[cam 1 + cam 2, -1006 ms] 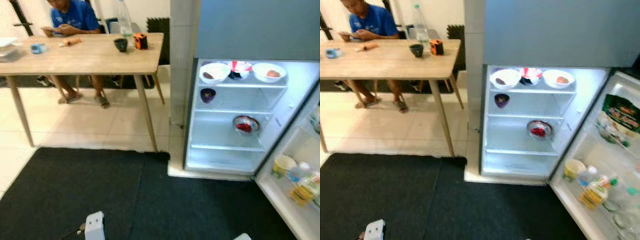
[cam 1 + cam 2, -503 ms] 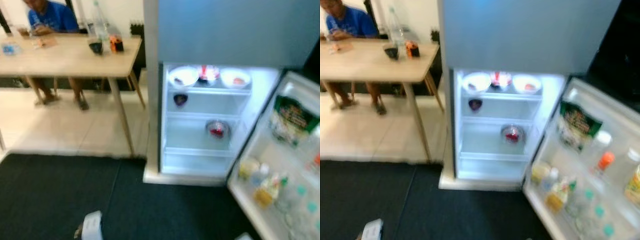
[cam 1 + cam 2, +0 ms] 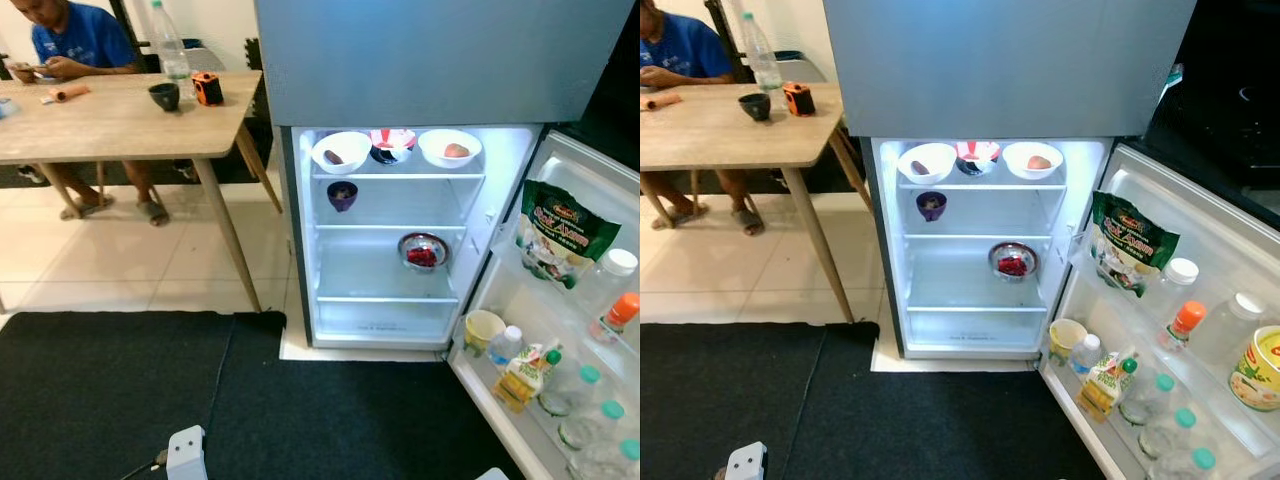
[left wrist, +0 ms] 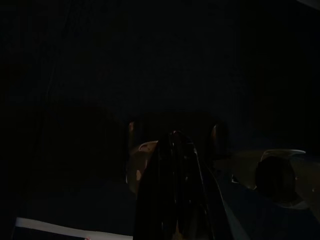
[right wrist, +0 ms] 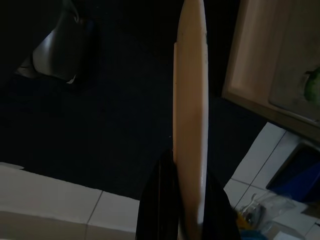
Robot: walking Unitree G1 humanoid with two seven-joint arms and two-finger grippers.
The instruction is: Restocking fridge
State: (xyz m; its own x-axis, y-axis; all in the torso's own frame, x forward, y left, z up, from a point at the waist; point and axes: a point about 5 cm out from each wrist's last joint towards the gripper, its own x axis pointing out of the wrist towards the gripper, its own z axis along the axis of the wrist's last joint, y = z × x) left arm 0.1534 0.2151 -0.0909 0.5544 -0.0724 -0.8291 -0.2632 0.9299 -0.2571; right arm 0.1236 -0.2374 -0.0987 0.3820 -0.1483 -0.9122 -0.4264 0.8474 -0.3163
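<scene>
The fridge (image 3: 380, 275) stands open and lit straight ahead. Two white bowls (image 3: 341, 152) and a red-and-white bowl (image 3: 391, 143) sit on its top shelf. Below are a small purple bowl (image 3: 342, 194) and a metal bowl with red contents (image 3: 423, 250). The open door (image 3: 1160, 300) on the right carries a green bag (image 3: 1127, 243), a yellow cup (image 3: 1067, 338) and several bottles. In the right wrist view my right gripper (image 5: 182, 165) is shut on a long pale cream stick-shaped thing (image 5: 190, 90), low over the dark mat. My left gripper (image 4: 174, 137) hangs in the dark, fingers together.
A wooden table (image 3: 100, 125) stands at the left with a bottle (image 3: 168, 45), a dark cup (image 3: 164, 96) and an orange item (image 3: 208, 88). A person in blue (image 3: 70, 40) sits behind it. A black mat (image 3: 120, 400) covers the floor before the fridge.
The view has swung right and sharpened after a blur. The fridge now sits centred and its door shelves have come fully into view. The things themselves have not moved.
</scene>
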